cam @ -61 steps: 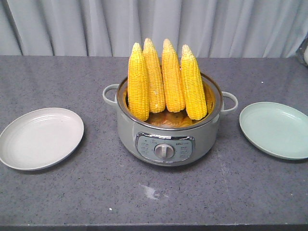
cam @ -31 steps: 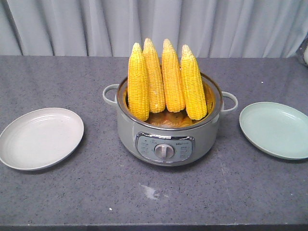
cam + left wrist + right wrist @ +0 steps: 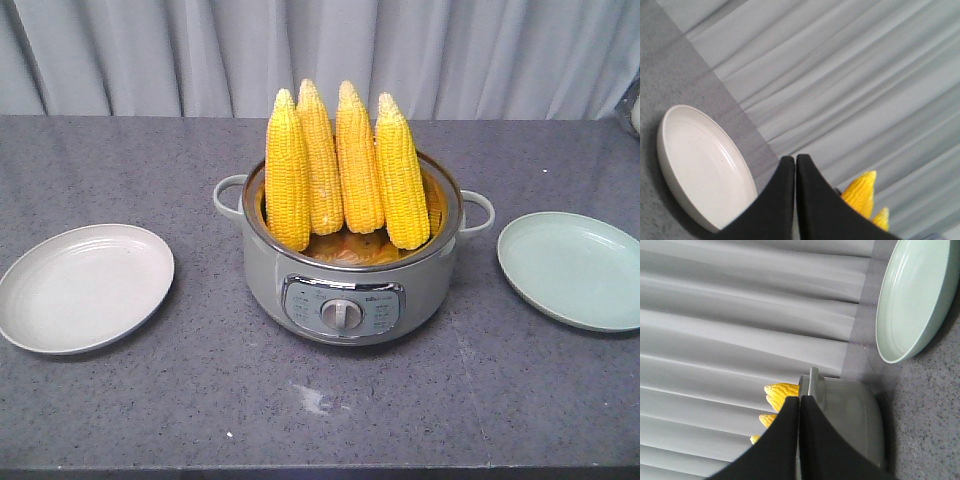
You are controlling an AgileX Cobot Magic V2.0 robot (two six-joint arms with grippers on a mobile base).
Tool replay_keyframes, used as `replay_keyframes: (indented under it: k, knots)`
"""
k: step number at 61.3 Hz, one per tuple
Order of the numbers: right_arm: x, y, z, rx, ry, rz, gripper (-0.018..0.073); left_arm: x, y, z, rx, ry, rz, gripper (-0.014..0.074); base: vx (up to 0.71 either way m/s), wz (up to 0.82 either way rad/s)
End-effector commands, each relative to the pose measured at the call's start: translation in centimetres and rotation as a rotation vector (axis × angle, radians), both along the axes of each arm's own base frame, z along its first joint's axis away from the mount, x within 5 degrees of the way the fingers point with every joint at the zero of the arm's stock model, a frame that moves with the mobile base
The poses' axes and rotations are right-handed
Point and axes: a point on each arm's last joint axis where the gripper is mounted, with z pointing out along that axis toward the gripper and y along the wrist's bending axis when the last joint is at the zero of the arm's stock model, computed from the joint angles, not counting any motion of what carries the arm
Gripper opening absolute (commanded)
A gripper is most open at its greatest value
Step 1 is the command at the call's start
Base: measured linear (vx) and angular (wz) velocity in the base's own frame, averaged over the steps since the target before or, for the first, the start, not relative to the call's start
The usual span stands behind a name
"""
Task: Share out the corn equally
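Nothing's budged since a second ago, everything sits exactly where it was. All four cobs of the corn [image 3: 343, 165] are standing upright, tips up, side by side in the grey cooker pot [image 3: 345, 290] in the middle of the dark speckled table [image 3: 200, 400]. Off-white plate [image 3: 85, 288] is off to the left of the pot, pale green plate [image 3: 575, 270] off to the right, both bare. Left gripper [image 3: 795, 159] has its black fingers pressed together with nothing between them, up off the table near the off-white plate. Right gripper [image 3: 799, 400] is the same, closed on nothing, away from the pot's handle.
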Motion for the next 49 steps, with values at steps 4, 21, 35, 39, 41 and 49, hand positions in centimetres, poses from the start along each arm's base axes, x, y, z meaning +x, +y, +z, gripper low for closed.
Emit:
replay_keyframes:
  k: [4,21,35,39,41,49]
  knots:
    - [0.1,-0.4,0.0,-0.022,-0.021,-0.043,-0.0004,-0.3,0.4,0.6,-0.242,-0.068,0.007,-0.0007,0.0,0.0]
    - [-0.5,-0.3,3.5,-0.268,-0.117,-0.062,-0.0004,-1.0,0.5,3.7,-0.272,-0.17,-0.004,-0.0007,0.0,0.0]
    - [-2.0,1.2,10.4,-0.886,-0.2,0.02,-0.0004,-3.6,-0.1,11.0,0.177,-0.338,0.034,-0.0007,0.0,0.0]
    - [-1.8,1.7,11.8,-1.011,-0.187,0.086,-0.0004,-3.9,-0.3,12.4,0.286,-0.322,0.038,-0.0007,0.0,0.0]
    - [-1.6,1.9,12.6,-1.055,-0.182,0.107,-0.0004,-3.9,-0.4,13.0,0.322,-0.304,0.033,-0.0007,0.0,0.0]
    - [0.1,2.0,15.2,-1.215,-0.166,0.138,-0.0001,-2.8,-0.7,14.7,0.396,-0.206,-0.002,-0.0007,0.0,0.0]
